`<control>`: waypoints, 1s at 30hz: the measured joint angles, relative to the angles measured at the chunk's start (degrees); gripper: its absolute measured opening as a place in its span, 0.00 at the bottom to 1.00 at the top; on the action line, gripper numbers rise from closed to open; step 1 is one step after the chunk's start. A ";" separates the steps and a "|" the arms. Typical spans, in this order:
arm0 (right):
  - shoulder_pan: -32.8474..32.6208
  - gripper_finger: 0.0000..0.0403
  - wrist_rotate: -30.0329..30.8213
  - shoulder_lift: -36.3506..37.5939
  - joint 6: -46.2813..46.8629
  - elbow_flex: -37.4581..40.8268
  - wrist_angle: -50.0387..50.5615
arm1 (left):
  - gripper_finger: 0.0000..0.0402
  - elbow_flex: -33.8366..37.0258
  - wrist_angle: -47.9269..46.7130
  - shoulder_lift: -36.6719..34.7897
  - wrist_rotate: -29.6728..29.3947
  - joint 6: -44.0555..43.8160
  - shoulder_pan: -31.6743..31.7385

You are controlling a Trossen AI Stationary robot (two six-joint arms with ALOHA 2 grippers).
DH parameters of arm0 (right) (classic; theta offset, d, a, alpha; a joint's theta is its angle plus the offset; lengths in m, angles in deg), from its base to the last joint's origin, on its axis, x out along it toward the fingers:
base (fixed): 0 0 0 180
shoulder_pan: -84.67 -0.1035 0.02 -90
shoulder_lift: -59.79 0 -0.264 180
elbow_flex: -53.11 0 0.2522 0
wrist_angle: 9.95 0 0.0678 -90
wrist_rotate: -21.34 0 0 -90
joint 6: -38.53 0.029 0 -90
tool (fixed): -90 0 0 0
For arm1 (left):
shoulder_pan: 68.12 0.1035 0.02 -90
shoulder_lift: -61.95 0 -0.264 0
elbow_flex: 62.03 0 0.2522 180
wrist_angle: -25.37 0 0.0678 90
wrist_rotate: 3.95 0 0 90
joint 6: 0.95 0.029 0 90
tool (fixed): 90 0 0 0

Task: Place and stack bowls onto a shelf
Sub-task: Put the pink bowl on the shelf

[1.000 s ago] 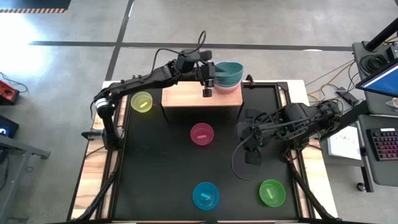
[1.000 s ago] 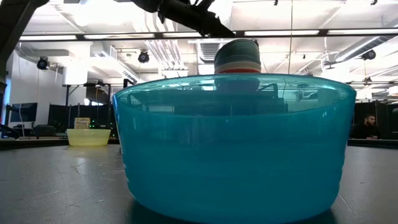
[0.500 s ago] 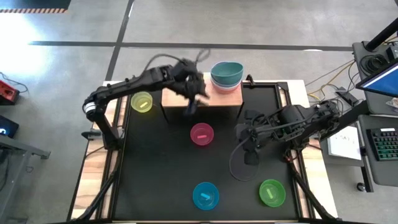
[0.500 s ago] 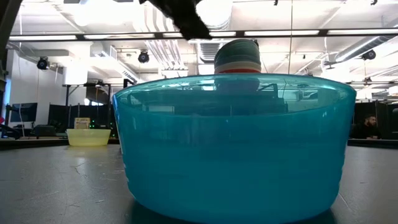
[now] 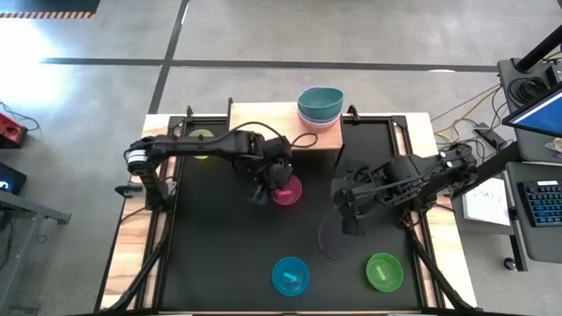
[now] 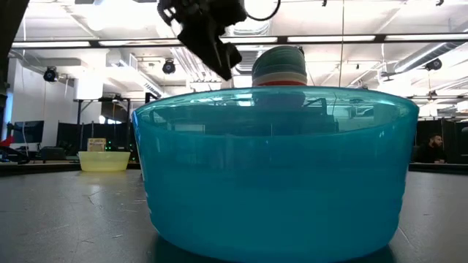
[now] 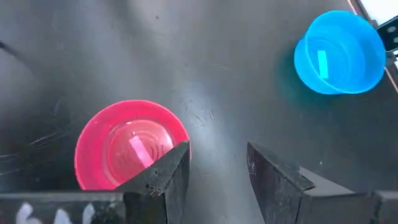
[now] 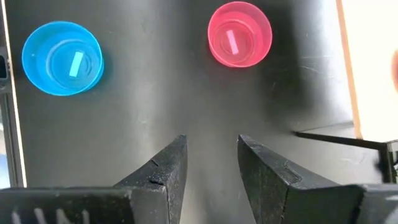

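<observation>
A stack of bowls (image 5: 320, 105), teal on top, stands on the far right end of the pale shelf (image 5: 281, 139); the low view shows it (image 6: 279, 67) behind the bright blue bowl (image 6: 274, 172). The magenta bowl (image 5: 288, 191) sits upright on the black tabletop, just in front of the shelf. My left gripper (image 5: 262, 191) hangs open above the table at that bowl's left rim, one finger (image 7: 158, 183) in front of the rim (image 7: 177, 134) in the left wrist view. My right gripper (image 5: 349, 219) waits open to the right of the magenta bowl (image 8: 239, 34).
The bright blue bowl (image 5: 291, 276) and the green bowl (image 5: 384, 271) sit near the table's near edge. The yellow-green bowl (image 5: 202, 138) rests left of the shelf, partly under my left arm. A cable loops in the air from my right arm.
My left gripper has swung away from the stack on the shelf, toward the table's near edge and down, and now hangs beside the magenta bowl. The teal bowl stays on top of the stack. My right arm has shifted slightly.
</observation>
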 joint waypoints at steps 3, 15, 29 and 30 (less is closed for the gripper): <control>-0.44 0.32 -0.01 0.04 0.07 0.78 0.01 | 0.35 3.36 5.84 0.00 0.00 -2.43 -0.07; -1.22 0.32 0.03 0.16 -0.48 8.23 -0.03 | 0.35 16.66 19.10 0.04 -1.43 -5.77 -0.31; -1.22 0.32 0.02 0.16 -0.52 11.70 -0.98 | 0.35 23.97 28.02 0.28 -2.12 -5.86 -0.31; -1.22 0.32 0.03 0.16 -0.52 11.69 -1.13 | 0.35 24.38 29.05 0.31 -2.12 -5.86 -0.31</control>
